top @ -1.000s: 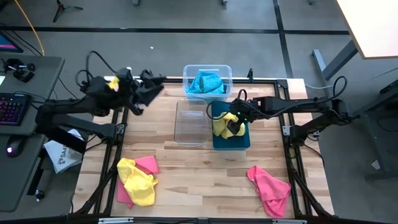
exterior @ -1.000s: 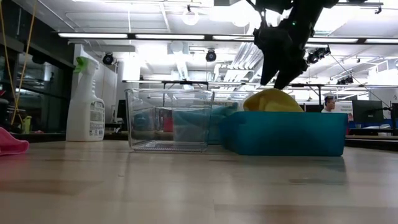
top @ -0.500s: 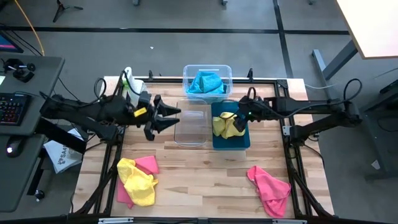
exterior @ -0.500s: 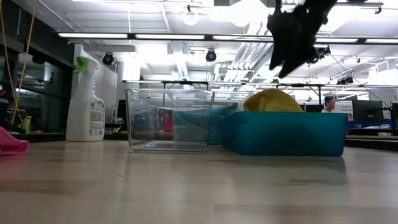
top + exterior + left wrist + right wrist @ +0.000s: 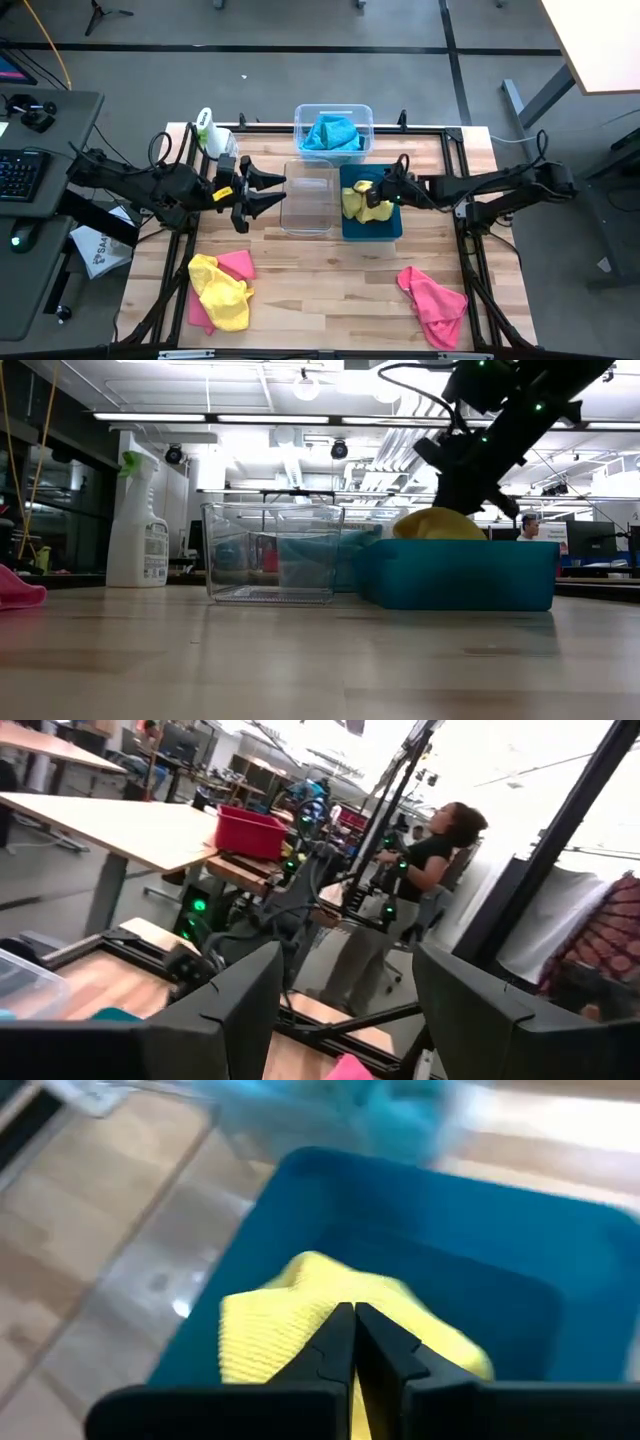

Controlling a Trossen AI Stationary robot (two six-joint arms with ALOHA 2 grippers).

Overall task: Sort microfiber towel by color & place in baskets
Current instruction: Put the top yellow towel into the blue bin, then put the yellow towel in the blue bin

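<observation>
A yellow towel [image 5: 360, 203] lies heaped in the teal basket [image 5: 372, 230]. My right gripper [image 5: 355, 1315] is shut with nothing between its fingers. It hovers close over this towel's hump [image 5: 435, 523]. A blue towel [image 5: 332, 132] fills the far clear basket [image 5: 300, 112]. Another clear basket [image 5: 308, 197] stands left of the teal one with nothing in it. My left gripper [image 5: 272, 192] is open, level, and points at that basket's left wall. A yellow towel [image 5: 222, 292] on a pink one [image 5: 238, 264] lies near left. A pink towel [image 5: 433, 303] lies near right.
A white spray bottle [image 5: 207, 128] stands at the far left corner, behind my left arm. Bare wood lies between the two towel heaps along the near edge. A person shows in the room beyond the table in the left wrist view.
My right gripper has shut on nothing above the yellow towel, rising from it, then tipping and coming back down close over it. My left gripper has swung from the far left corner toward the near edge and the right, up to the clear basket, staying open.
</observation>
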